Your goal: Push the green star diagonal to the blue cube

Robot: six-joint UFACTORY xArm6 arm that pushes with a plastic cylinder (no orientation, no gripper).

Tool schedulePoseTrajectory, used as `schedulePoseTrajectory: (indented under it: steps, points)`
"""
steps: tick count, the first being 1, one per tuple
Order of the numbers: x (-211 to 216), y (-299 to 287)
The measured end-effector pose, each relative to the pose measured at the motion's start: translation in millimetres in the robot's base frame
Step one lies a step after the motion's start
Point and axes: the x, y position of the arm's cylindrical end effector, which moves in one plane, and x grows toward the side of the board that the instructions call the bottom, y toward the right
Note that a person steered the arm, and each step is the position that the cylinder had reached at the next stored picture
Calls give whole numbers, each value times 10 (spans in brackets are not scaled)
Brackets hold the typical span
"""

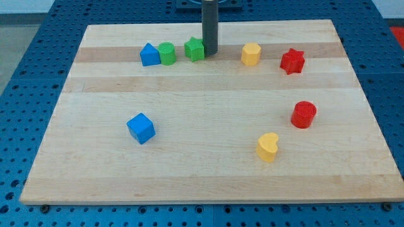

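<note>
Wooden board [208,176] on a blue perforated table [31,63], seen from one long side. Dark rod descending from the view's top, my tip [210,53] down on the board near its top edge — no jaws to spread or press together, simply a bare end. Tip just to the view's right of the green star [194,49], apparently touching its side, though contact hard to confirm at this angle.

Top row, from the view's left: blue house-shaped block [149,55] touching a green cylinder [167,53]; then the green star, a little apart; then, beyond the rod, a yellow hexagonal block [251,54]; then a red star [292,61] farthest to the view's right.

Blue cube [141,128] alone in the lower left part of the board, turned corner-on, well apart from the green star — down and to the view's left of it.

Lower right: red cylinder [303,114], with a yellow heart-shaped block [267,147] below it and slightly to the view's left, the two near each other but not touching
</note>
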Motion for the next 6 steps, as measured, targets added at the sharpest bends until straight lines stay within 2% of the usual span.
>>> schedulePoseTrajectory:
  steps: [2,3,4,5,6]
  points:
    - [123,0]
    - [357,-18]
    - [190,237]
    - [-650,366]
    - [-1014,282]
